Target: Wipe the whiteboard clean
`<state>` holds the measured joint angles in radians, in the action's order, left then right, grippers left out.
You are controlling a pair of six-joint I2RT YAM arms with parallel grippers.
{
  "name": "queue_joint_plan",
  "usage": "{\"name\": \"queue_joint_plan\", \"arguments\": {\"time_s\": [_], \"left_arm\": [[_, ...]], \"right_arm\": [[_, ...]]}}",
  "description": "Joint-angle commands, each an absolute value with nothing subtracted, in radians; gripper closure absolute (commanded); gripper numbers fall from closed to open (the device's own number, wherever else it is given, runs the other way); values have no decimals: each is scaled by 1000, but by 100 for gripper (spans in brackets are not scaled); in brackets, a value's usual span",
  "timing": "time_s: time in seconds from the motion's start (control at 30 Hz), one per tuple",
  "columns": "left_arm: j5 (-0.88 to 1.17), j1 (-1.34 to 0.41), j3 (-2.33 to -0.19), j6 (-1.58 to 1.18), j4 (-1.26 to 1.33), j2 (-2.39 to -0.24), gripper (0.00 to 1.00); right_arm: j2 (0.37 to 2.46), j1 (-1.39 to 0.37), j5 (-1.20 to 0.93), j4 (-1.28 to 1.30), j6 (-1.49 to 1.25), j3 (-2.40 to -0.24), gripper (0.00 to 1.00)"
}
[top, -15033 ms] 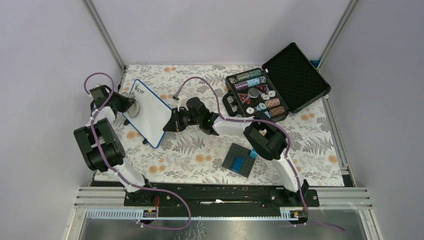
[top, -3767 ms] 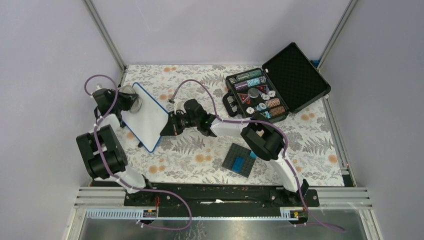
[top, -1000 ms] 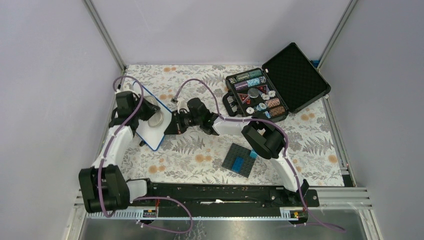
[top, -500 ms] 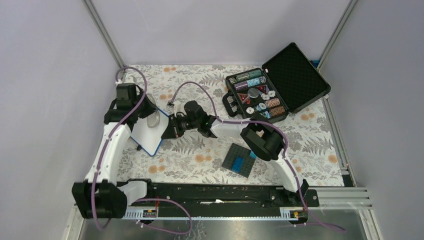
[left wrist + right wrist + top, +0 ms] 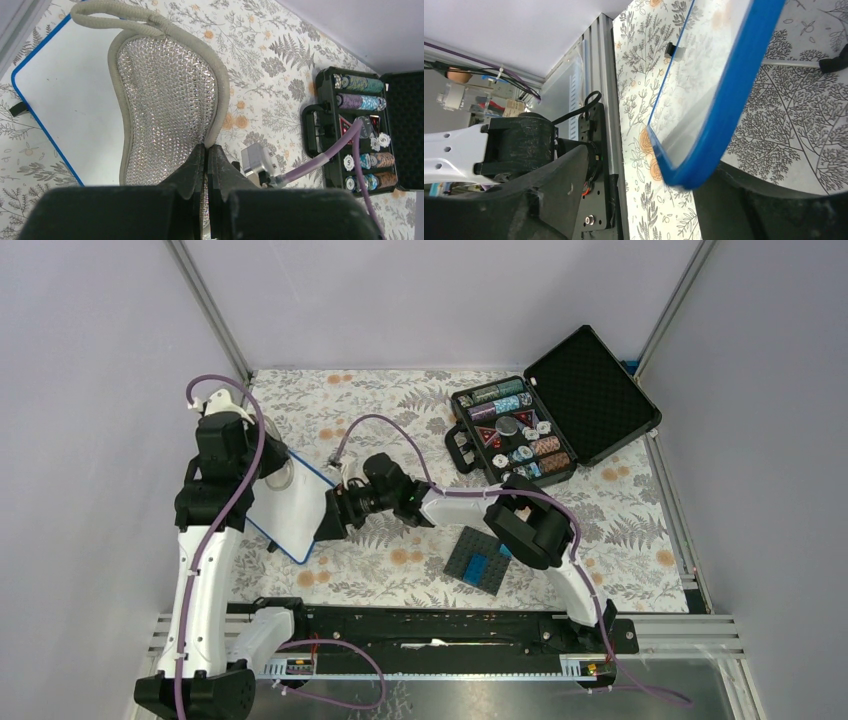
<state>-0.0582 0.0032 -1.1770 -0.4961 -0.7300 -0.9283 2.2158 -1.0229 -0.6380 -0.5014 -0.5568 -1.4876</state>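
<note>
Whiteboard (image 5: 288, 510) sits at the left side of the flowered table (image 5: 630, 510), and from my station its face reads blank white inside the blue rim. My right gripper (image 5: 326, 524) has its fingers open around the board's right edge, close to the near corner. The right wrist view shows the blue rim between them, and that edge looks raised off the cloth. My left gripper (image 5: 206, 148) is pinched tight on the long side of a glittery, grey-edged pad (image 5: 165, 95). The pad hangs over the far part of the board, but I cannot tell whether it touches the surface. Well apart to the right I see an open black case (image 5: 590, 395) of chips (image 5: 510, 430) at the far side, and a dark studded plate (image 5: 465, 558) nearer to the arms
</note>
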Motion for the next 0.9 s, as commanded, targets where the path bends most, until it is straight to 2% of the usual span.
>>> {"name": "queue_joint_plan", "arguments": {"time_s": [0.0,0.03,0.07,0.23,0.33,0.5,0.7,0.87], "left_arm": [[24,5,-1218,-468,-738,-900,100],[66,5,-1220,-467,-738,-897,100],[117,5,-1220,-466,-738,-895,100],[207,-47,-1198,-481,-735,-875,100],[185,-120,-1173,-481,-729,-858,100],[49,-361,-1050,-539,-681,-869,100],[-343,-821,-985,-606,-619,-1038,100],[-328,-901,-960,-642,-569,-1236,100]], "right_arm": [[2098,-1022,-595,-529,-503,-1451,14],[2082,-1021,-579,-523,-491,-1439,5],[2061,-1019,-554,-507,-478,-1424,1],[1922,-975,-446,-440,-495,-1295,1],[1726,-937,-349,-377,-514,-1128,0],[1344,-927,-42,-115,-431,-876,0],[927,-922,248,214,-399,-761,0],[658,-922,331,341,-440,-725,0]]}}
